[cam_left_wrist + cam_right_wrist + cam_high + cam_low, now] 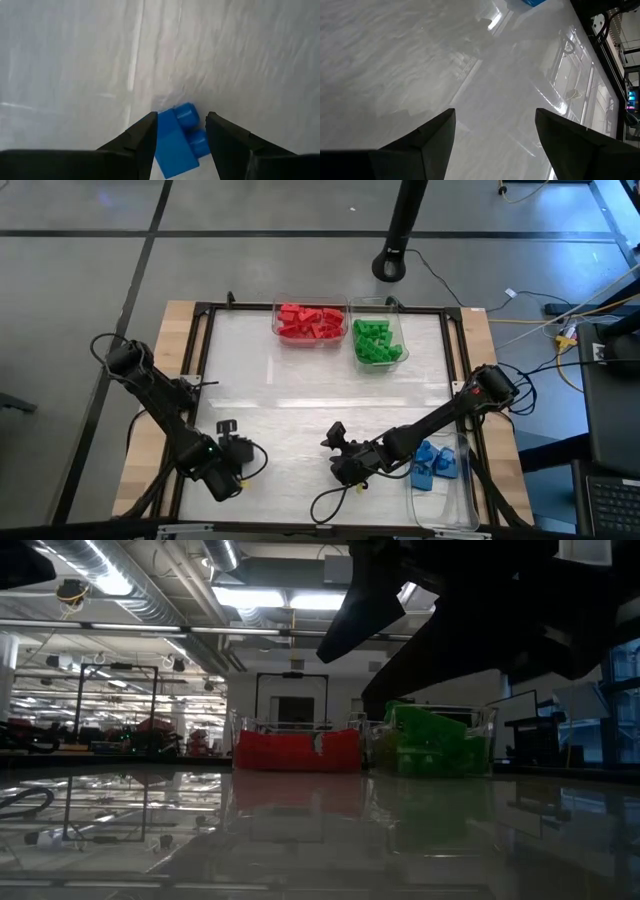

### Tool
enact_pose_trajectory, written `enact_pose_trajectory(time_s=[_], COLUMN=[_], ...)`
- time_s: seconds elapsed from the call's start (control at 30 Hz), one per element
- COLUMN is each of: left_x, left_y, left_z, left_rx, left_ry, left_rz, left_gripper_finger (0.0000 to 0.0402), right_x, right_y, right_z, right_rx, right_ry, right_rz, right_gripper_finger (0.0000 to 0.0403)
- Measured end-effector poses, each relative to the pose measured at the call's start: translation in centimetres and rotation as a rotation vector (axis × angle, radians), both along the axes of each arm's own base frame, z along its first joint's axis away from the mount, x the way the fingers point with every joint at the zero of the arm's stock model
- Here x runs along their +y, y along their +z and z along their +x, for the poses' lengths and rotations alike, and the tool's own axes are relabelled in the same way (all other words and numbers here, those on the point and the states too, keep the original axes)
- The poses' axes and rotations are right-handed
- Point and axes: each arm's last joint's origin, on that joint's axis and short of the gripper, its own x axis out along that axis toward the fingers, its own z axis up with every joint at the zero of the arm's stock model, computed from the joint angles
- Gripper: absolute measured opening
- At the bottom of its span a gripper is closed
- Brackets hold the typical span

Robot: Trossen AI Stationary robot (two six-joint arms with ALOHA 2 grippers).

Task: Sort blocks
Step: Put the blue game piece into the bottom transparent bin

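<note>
Blue block (177,140) pinched between fingers (142,142) of left hand (226,427), left of the blue bin (440,500), likely for carrying there; right hand (336,436) beside that bin, spread wide, empty; farther off, red bin (310,305) full of reds, green bin (378,304) of greens; blue bin holding several blues (435,464).
</note>
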Motion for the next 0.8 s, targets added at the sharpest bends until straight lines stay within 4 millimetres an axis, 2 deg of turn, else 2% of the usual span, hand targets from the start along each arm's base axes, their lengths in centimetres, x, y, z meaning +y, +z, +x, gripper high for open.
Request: enact_pose_trajectory(time_s=[0.17,0.43,0.8], left_x=[-0.5,-2.4,-2.1], left_y=[0.0,-0.6,-2.4], left_z=[0.0,-0.4,0.6], left_rx=[-0.006,0.018,0.115], left_ry=[-0.072,-0.508,-0.702], left_rz=[-0.007,0.09,0.222], left_gripper_finger=[0.0155,0.0155,0.0155], right_x=[0.0,0.0,0.0], right_y=[0.0,0.0,0.0], right_z=[0.0,0.0,0.0], right_rx=[0.0,0.001,0.001], right_ry=[0.0,0.0,-0.001], right_rz=[0.0,-0.001,-0.003], right_gripper_finger=[0.0273,0.0273,0.0273])
